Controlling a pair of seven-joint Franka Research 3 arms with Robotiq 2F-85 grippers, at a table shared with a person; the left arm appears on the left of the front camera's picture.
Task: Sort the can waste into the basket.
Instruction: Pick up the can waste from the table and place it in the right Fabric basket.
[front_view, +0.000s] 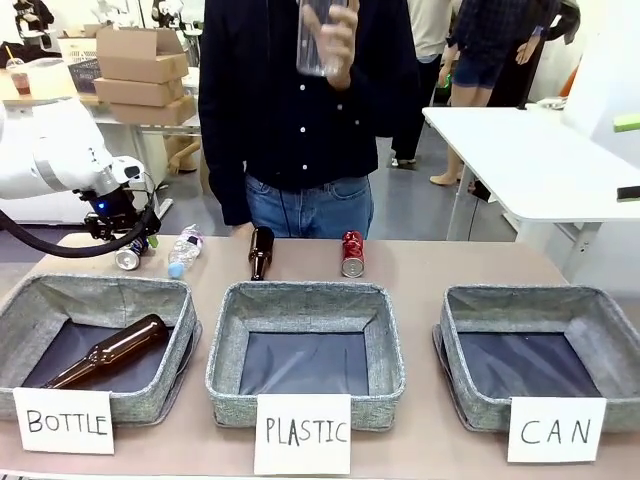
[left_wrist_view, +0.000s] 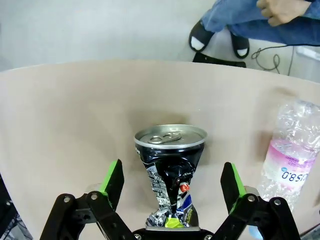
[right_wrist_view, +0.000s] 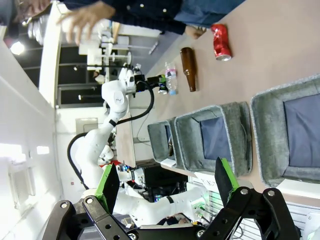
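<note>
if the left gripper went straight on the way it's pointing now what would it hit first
Most likely the crushed can, which lies straight ahead between the open fingers of the left gripper; how close is hard to judge.

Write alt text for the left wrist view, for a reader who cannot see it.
The left end effector, open, has a crushed mostly black can between its green pads, touching neither, on a tan table. A clear plastic bottle lies to the right; a person's legs show beyond the table.
</note>
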